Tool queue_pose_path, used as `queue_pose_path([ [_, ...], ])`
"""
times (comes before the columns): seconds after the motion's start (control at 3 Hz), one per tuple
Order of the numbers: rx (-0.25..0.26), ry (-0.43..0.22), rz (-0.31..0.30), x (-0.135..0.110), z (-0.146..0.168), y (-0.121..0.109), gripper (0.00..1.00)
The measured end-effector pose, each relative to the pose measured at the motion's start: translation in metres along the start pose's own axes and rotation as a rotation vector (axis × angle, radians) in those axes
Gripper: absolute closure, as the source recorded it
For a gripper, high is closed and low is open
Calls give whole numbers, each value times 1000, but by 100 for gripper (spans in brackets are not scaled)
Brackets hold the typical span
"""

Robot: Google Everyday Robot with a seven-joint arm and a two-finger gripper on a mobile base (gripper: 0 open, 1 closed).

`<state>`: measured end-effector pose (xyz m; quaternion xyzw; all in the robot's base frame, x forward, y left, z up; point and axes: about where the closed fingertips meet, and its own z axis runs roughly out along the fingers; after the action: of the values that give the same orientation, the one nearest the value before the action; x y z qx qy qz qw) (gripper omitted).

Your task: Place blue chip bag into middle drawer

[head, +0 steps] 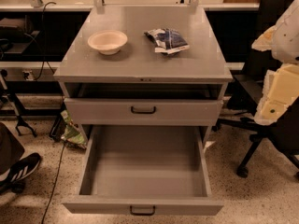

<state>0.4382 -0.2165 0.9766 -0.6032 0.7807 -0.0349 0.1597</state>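
The blue chip bag (167, 40), crumpled dark blue and white foil, lies on the grey cabinet top (140, 62), right of centre. The middle drawer (144, 167) is pulled far out below, a deep grey tray with nothing in it and a black loop handle (142, 210) on its front. My gripper (273, 104), white and cream, hangs at the right edge of the view. It is beside the cabinet, apart from the bag, and higher than the cabinet top.
A cream bowl (107, 41) sits left of the bag. Another grey drawer front (143, 109) with a like handle is above the open drawer. A green bag (72, 130) lies on the floor at left. A black office chair (261, 125) stands right. A shoe (19, 168) is at lower left.
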Motion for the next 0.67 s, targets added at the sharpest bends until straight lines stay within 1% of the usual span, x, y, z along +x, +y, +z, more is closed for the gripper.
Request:
queue_pose_path([
  [0.33,3,-2,1,0,0,-1,0],
  [0.67,26,-40,50,-6,17,-28,0],
])
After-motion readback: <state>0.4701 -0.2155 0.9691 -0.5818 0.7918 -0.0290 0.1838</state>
